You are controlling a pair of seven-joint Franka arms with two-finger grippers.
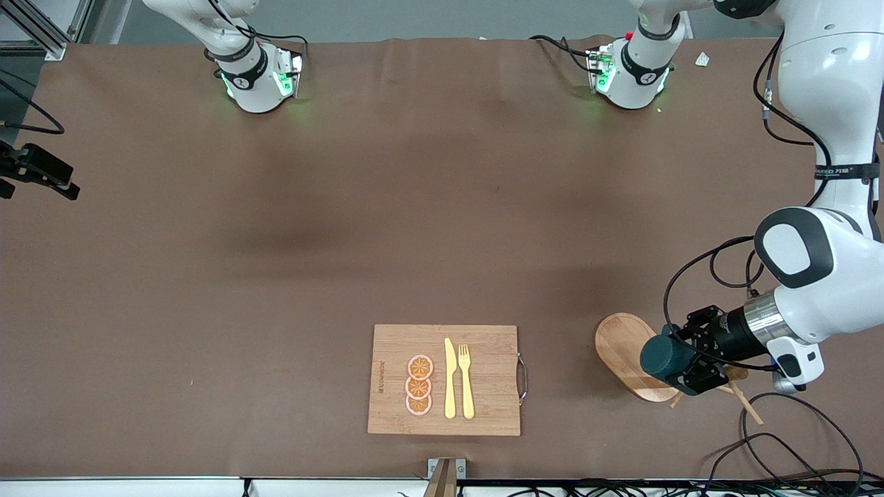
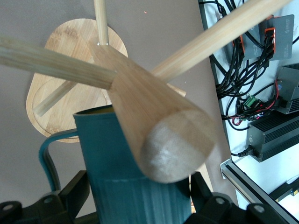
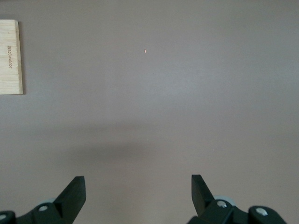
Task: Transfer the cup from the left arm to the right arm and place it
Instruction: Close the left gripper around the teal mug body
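Note:
The dark teal cup (image 1: 666, 355) lies on its side in my left gripper (image 1: 693, 364), up over the oval wooden base (image 1: 621, 343) of a mug rack at the left arm's end of the table. In the left wrist view the black fingers (image 2: 77, 191) sit on both sides of the cup (image 2: 126, 172). Its loop handle (image 2: 48, 156) sticks out sideways and a strip of mustard inside shows at the rim. The rack's thick post (image 2: 159, 126) and pegs cross in front of the cup. My right gripper (image 3: 138, 184) is open and empty over bare table; its fingers show at the left edge of the front view.
A bamboo cutting board (image 1: 483, 342) with a yellow knife (image 1: 449, 378), a yellow fork (image 1: 467, 379) and orange slices (image 1: 418, 384) lies near the front edge. Its corner shows in the right wrist view (image 3: 10, 56). Cables (image 1: 766, 442) lie nearer the front camera than the rack.

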